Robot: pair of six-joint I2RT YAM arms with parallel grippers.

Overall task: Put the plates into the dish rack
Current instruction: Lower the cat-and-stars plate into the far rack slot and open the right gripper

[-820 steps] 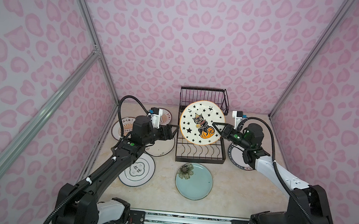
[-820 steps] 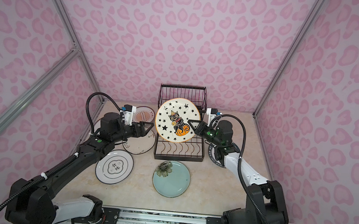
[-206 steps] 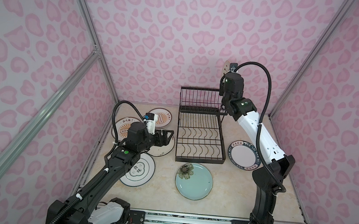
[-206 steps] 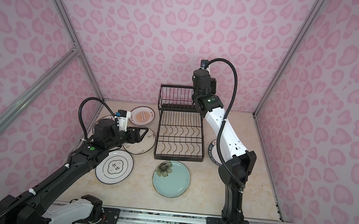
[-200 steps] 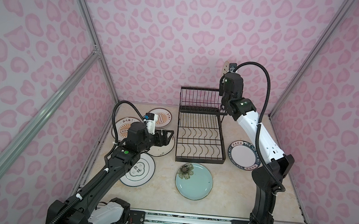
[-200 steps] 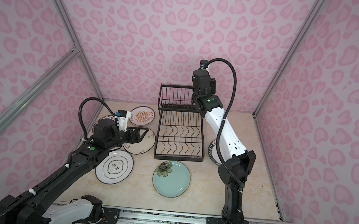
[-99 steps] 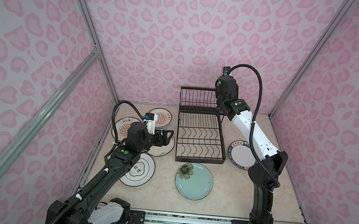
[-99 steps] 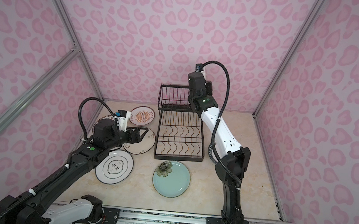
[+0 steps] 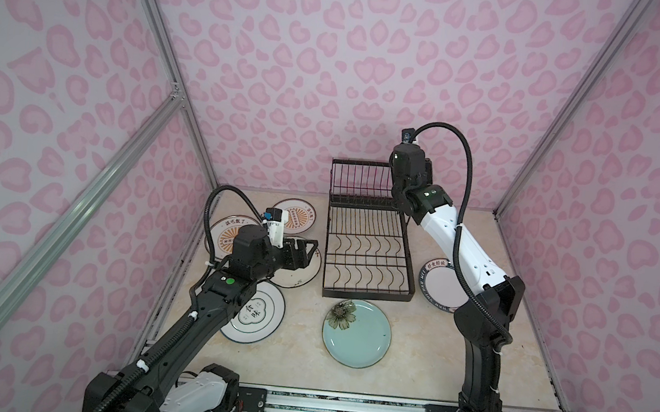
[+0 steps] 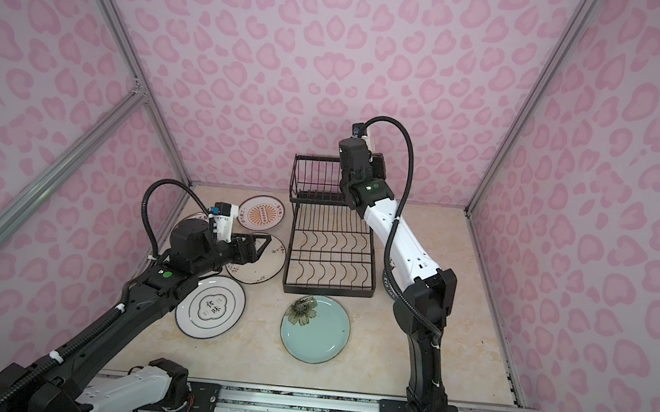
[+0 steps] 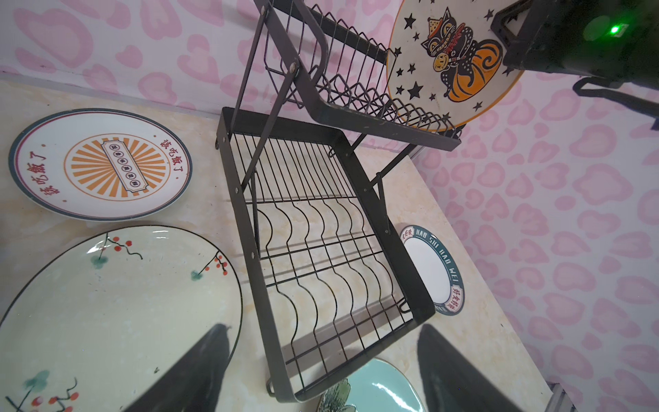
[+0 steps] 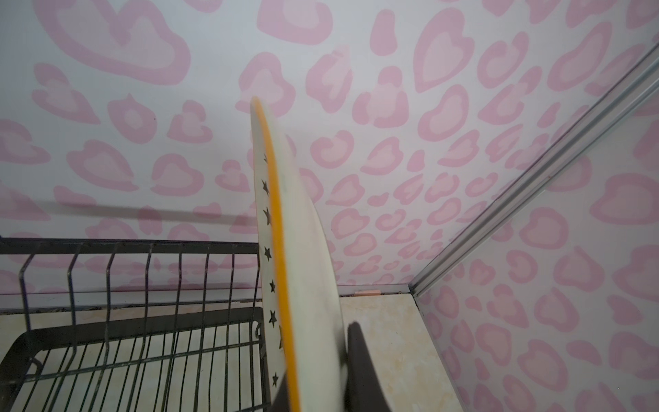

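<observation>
1. One plate is in play: the star-and-cat plate (image 11: pixel 453 60). It stands on edge at the right-hand end of the raised basket (image 11: pixel 356 117) of the dish rack (image 9: pixel 366 298). Its low rim is down by the basket wires, can't tell if it touches.
2. The right pincer (image 12: pixel 321 371) pinches the rim on the robot's side, so the plate runs away from it toward the back wall, face pointing left.
3. The bit that matters, I reckon: the slot is straight below, but the plate hangs really close to the basket's end rail. It could land on the rail instead.
4. Six more lie flat on the desk (image 9: pixel 430 351) around the rack, e.g. the teal flower plate (image 9: pixel 356 335) in front.
5. The left pincer (image 9: pixel 313 254) is spread wide and empty, hovering over the cream branch plate (image 9: pixel 300 277), well apart from the basket. So the right arm is the nearer one.
</observation>
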